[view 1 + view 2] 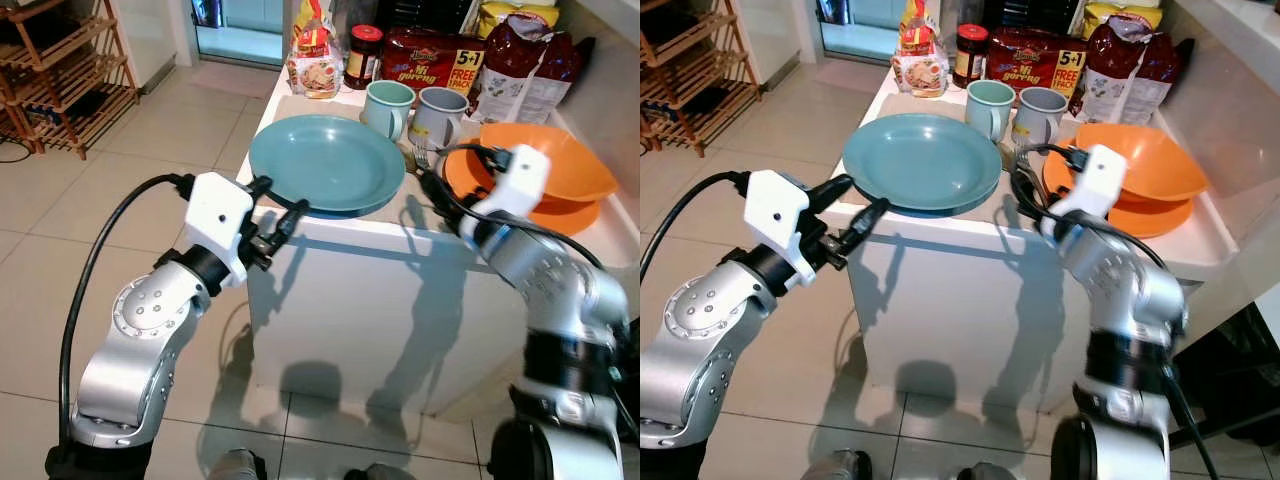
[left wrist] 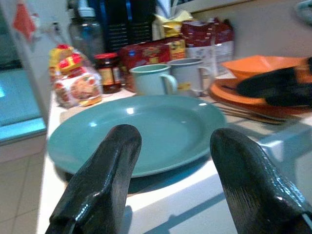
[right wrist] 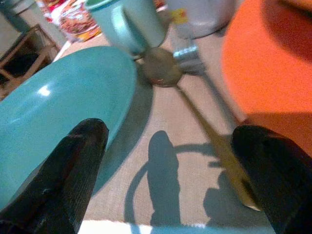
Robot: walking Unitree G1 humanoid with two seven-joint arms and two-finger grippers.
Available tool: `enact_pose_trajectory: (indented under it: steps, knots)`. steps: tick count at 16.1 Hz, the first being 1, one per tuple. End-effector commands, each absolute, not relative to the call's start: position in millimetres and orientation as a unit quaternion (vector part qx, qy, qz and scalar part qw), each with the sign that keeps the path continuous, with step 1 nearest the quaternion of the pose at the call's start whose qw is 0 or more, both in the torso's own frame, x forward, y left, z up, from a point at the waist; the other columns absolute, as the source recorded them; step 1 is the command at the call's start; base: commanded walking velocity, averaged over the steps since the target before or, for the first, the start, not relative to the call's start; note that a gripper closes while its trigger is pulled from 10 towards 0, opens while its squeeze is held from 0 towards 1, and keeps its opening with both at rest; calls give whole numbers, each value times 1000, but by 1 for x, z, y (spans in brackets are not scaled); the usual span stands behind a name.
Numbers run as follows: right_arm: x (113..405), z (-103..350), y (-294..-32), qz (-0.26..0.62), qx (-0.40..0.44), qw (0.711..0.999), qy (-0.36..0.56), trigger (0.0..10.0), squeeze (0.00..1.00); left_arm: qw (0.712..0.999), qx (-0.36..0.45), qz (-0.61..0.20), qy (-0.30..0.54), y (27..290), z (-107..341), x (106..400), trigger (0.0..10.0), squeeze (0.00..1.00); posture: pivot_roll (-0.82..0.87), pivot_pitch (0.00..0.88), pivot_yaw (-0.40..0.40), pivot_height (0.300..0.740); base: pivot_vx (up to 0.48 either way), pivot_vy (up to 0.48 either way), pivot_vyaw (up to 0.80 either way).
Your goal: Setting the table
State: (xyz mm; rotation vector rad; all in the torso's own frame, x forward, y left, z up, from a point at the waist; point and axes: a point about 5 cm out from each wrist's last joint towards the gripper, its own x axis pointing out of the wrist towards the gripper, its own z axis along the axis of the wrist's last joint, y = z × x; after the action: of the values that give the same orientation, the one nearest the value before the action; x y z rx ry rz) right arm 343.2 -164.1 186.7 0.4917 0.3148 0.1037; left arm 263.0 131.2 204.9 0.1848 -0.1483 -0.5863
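Left end effector [image 1: 278, 228] open, empty, at surface [image 1: 350, 222] front edge by teal plate [image 1: 327, 162]; right end effector [image 3: 170, 161] open, empty, over spoon [image 3: 195, 112].

A home kitchen. A white tabletop [image 1: 330, 235] carries crockery: a teal plate [image 1: 326, 162], 2 mugs [image 1: 388, 107], an orange bowl [image 1: 548, 160] on an orange plate [image 1: 575, 217], and cutlery [image 3: 204, 122]. At its back stand groceries: a red-lidded jar [image 1: 363, 56], noodle packs [image 1: 433, 60], and snack bags [image 1: 314, 62]. The floor [image 1: 60, 250] is pale tile, a wooden rack [image 1: 70, 70] stands to the left, and a doorway [image 1: 238, 30] opens beyond.
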Motion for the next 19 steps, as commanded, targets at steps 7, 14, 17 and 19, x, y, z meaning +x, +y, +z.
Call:
enact_pose_trajectory:
  steps: [7,14,17,19]
  knots:
    - [375,191,-140,122,245,946,175,10000,0,948,100,-295,-70,128,206,258,10000,0,88,59,-129,740,0,0,0]
    - [377,189,-132,150,270,929,205,10000,0,947,96,-298,-67,127,206,257,10000,0,85,64,-132,740,0,0,0]
    - [381,185,-130,166,315,906,228,2667,0,948,93,-299,-64,125,204,257,10000,0,85,67,-133,740,0,0,0]
    - [380,180,-128,171,330,897,240,0,0,947,92,-302,-62,125,203,257,10000,0,87,68,-135,740,0,0,0]
